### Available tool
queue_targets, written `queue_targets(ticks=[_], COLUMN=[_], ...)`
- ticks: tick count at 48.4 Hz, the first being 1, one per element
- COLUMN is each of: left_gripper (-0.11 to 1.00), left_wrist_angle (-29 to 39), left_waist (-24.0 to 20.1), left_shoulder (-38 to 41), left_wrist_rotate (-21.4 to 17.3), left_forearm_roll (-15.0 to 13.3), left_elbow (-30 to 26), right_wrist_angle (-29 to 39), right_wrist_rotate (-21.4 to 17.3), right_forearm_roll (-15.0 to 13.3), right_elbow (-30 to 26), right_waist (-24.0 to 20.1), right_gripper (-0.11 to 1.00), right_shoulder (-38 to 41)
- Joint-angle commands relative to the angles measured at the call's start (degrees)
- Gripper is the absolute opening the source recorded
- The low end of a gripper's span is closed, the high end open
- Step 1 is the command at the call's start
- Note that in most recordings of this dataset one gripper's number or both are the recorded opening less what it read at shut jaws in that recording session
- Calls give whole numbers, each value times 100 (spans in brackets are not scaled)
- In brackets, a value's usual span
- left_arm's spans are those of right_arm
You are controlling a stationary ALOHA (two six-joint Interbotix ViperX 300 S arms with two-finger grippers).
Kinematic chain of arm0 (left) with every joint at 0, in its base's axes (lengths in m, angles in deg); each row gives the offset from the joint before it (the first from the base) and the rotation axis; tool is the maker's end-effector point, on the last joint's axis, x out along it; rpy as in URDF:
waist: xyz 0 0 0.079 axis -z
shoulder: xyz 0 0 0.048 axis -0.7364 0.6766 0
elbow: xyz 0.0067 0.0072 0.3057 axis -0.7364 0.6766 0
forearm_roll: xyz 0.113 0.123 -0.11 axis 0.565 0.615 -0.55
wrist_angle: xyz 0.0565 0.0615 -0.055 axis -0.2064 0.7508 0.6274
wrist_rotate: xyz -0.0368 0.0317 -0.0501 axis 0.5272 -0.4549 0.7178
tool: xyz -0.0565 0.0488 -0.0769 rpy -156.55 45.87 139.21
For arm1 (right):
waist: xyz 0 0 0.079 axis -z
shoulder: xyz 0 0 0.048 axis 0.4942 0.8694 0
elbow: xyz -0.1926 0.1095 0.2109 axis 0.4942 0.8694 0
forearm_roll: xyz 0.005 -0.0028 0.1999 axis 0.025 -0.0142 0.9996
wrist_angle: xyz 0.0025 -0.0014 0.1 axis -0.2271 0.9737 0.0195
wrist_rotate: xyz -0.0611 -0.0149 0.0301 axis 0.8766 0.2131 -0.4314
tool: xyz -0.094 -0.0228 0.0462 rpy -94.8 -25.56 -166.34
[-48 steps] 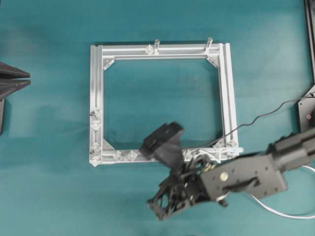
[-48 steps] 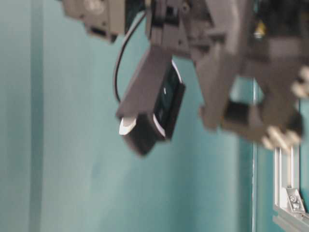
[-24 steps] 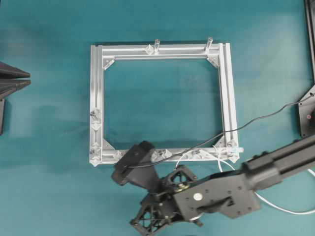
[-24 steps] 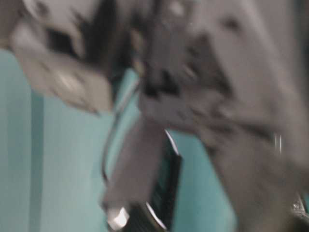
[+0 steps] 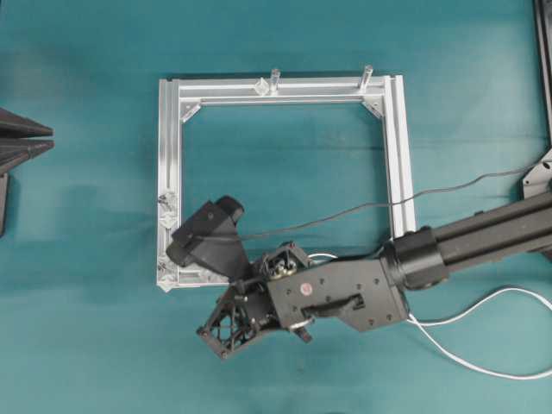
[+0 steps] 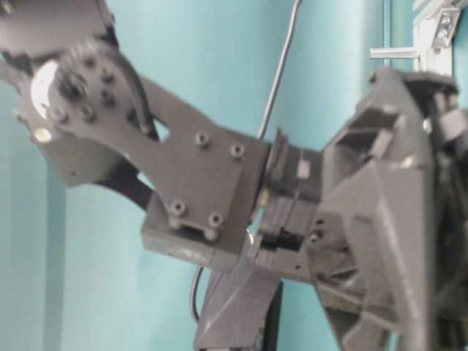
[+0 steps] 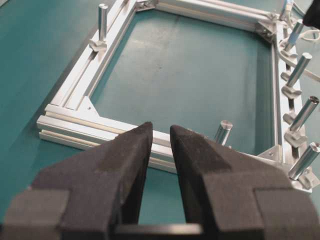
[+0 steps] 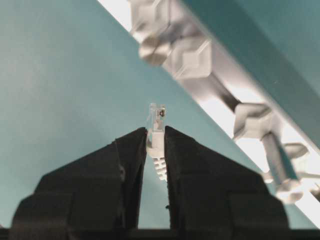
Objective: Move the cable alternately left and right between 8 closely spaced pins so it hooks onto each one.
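My right gripper (image 8: 156,134) is shut on the small white plug (image 8: 156,122) of the cable, whose tip sticks out past the fingertips over bare table. The silver frame (image 8: 220,95) with its metal pins (image 8: 252,120) runs diagonally just above and right of the plug. From overhead, the right gripper (image 5: 207,332) sits below the frame's front left corner, and the white cable (image 5: 509,291) trails off to the right from under the arm. Most front-bar pins are hidden by the arm. At the far left my left gripper (image 5: 47,138) stays open and empty (image 7: 161,131).
A thin black arm wire (image 5: 345,210) crosses the frame (image 5: 170,155) opening. Two taller grey posts (image 5: 275,79) stand on the far bar. More pins (image 5: 168,220) sit on the left bar. The right arm fills the table-level view, with a frame corner (image 6: 431,22) at top right.
My right arm has swept left along the frame's front bar, from near its middle toward its left corner, carrying the plug. The left arm has not moved.
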Motion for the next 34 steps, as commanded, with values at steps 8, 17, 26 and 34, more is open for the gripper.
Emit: queue_targets(ticks=[8,17,26,34], left_gripper=[27,27,27,27], left_wrist_angle=[-26,-26,-26,-26], left_waist=[-18,-26,-26,-18], left_shoulder=[53,53,53,53], left_wrist_rotate=[9,9,9,9], left_forearm_roll=[0,-9,0,-9], left_elbow=[-62,-62,-53,-53], right_wrist_angle=[53,114,114,141], right_wrist_rotate=[9,9,9,9], right_forearm_roll=[-88,-105,-141,-141], right_elbow=[-62,-35,-26,-26], right_waist=[149,237,316,334], right_gripper=[13,13,13,13], right_shoulder=[-141,-141,-141,-141])
